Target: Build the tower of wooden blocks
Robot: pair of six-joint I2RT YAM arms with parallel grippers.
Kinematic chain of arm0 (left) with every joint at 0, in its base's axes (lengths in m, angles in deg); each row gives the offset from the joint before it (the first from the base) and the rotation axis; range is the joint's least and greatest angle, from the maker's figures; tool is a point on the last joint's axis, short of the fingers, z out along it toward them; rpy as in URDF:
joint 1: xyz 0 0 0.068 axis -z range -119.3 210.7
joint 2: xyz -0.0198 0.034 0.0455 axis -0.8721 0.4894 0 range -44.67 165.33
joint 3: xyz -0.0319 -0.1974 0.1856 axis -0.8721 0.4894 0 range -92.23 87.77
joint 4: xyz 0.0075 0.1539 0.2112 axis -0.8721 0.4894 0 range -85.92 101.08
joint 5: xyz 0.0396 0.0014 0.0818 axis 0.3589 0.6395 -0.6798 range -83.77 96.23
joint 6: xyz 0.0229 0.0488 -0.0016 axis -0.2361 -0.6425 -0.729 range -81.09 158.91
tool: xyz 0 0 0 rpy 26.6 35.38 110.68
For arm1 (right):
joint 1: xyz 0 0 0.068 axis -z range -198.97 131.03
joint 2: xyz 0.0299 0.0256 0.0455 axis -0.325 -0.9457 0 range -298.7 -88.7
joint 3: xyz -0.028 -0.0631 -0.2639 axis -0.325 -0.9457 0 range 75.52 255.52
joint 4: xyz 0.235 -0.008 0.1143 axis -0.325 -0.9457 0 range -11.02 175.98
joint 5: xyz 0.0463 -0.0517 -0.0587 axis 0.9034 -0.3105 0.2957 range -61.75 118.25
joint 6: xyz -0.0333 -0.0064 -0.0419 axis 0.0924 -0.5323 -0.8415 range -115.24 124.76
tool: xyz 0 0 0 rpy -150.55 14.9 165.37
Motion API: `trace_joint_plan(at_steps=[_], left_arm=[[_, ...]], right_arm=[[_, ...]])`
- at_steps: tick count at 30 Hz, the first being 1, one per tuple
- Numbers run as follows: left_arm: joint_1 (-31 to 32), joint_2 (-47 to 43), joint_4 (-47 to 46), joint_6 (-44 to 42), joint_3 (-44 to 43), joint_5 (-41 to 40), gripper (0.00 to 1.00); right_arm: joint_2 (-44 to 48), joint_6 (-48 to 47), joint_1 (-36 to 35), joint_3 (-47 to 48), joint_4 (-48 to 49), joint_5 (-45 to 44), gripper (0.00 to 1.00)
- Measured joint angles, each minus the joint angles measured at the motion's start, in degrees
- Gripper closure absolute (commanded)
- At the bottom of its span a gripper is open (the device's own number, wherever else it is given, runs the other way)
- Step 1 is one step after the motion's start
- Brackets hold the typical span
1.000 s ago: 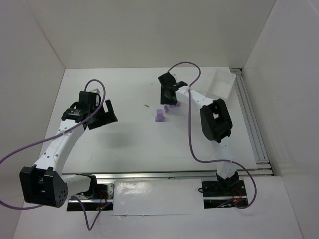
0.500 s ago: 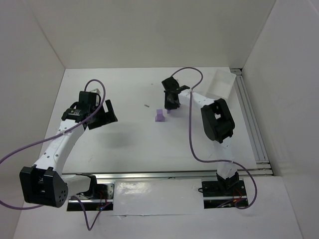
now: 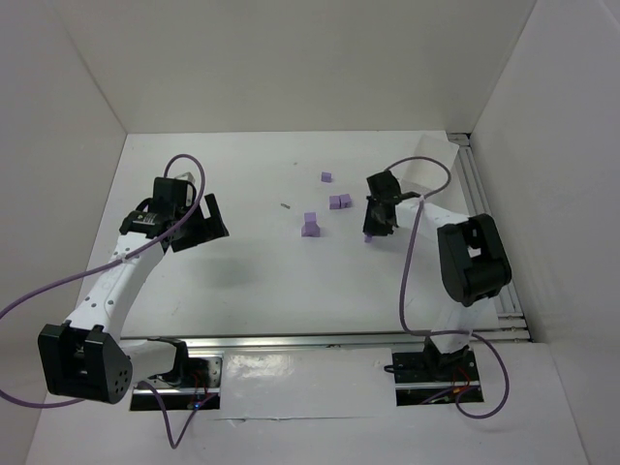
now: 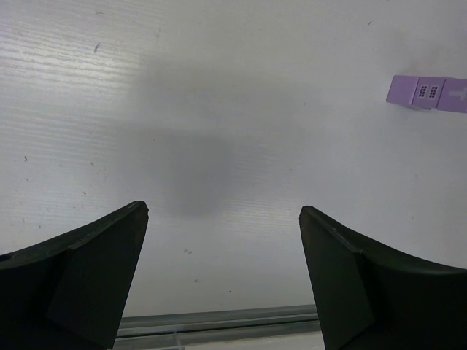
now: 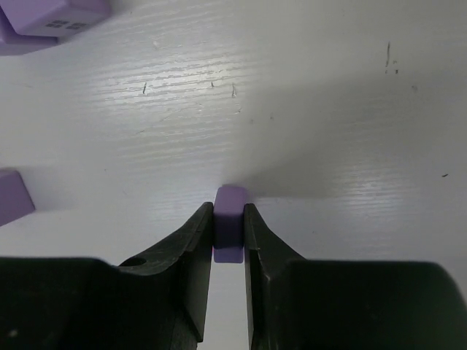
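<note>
Wood blocks (image 3: 326, 177) appear as five lilac items in the overhead view. One single cube sits at upper centre. Two small cubes lie side by side just below and right of it. One short stack (image 3: 310, 225) stands at centre. One held cube (image 5: 230, 198) is right of centre, clamped between the right gripper (image 5: 229, 211) jaws. The left gripper (image 4: 222, 219) is at centre left above the table (image 3: 252, 281), jaws wide apart, holding nothing.

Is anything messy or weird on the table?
Nothing is broken or spilled. One tiny dark speck lies on the table, left of the lilac blocks; too small to tell what it is.
</note>
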Motion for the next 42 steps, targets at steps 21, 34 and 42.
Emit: trace_joint_plan(at_steps=[21, 34, 42], left_arm=[[0.0, 0.0, -0.1, 0.0, 0.0, 0.5, 0.02], [0.0, 0.1, -0.2, 0.0, 0.0, 1.3, 0.03], [0.0, 0.1, -0.5, 0.0, 0.0, 1.5, 0.03]], right_arm=[[8.4, -0.1, 10.7, -16.5, 15.3, 9.1, 0.49], [8.8, -0.6, 9.3, -15.1, 11.6, 2.8, 0.29], [8.6, -1.7, 4.9, -14.0, 5.0, -4.2, 0.41]])
